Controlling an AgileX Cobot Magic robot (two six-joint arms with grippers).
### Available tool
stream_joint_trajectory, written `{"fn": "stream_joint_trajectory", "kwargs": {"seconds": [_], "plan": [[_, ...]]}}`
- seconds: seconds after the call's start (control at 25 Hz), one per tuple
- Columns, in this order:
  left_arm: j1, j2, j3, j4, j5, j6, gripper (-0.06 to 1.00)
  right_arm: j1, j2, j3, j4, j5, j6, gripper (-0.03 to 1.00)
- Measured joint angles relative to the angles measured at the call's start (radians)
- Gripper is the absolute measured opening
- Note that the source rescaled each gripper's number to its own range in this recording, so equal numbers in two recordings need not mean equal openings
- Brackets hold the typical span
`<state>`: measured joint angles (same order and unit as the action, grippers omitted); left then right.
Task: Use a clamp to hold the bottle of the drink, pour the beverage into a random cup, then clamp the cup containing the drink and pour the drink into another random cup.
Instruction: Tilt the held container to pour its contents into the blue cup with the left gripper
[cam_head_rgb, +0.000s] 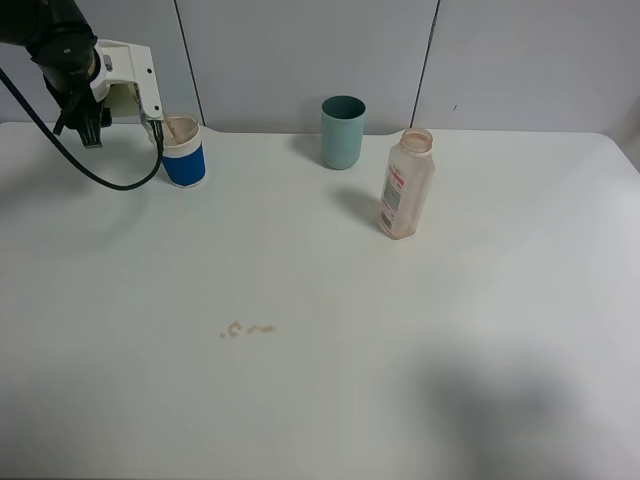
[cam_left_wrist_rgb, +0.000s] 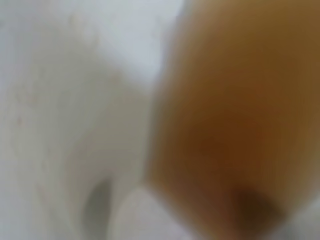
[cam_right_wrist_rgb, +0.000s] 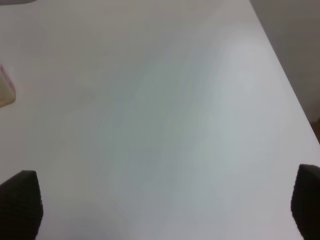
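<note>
A blue and white cup (cam_head_rgb: 184, 152) stands upright at the back left of the white table (cam_head_rgb: 320, 380). My left gripper (cam_head_rgb: 157, 128) is shut to the left of it, clear of the rim. The left wrist view is a blurred close-up of something tan-brown beside a pale surface. A teal cup (cam_head_rgb: 342, 132) stands at the back middle. The open plastic bottle (cam_head_rgb: 406, 185), with pinkish remains inside, stands upright to its right; its edge shows in the right wrist view (cam_right_wrist_rgb: 5, 90). My right gripper (cam_right_wrist_rgb: 160, 210) is open and empty over bare table.
A small pinkish spill (cam_head_rgb: 248, 328) lies on the table left of the middle. The table's right edge (cam_right_wrist_rgb: 285, 75) runs close to my right gripper. A grey panelled wall (cam_head_rgb: 300, 50) stands behind the table.
</note>
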<state>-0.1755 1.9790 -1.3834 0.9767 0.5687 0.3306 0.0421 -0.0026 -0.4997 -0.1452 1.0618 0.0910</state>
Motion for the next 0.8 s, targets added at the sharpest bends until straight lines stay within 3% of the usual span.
{"fn": "stream_joint_trajectory", "kwargs": {"seconds": [0.8], "plan": [[0.000, 0.000, -0.004, 0.088, 0.001, 0.007, 0.00, 0.000, 0.000, 0.000, 0.000, 0.000, 0.000, 1.00]]}}
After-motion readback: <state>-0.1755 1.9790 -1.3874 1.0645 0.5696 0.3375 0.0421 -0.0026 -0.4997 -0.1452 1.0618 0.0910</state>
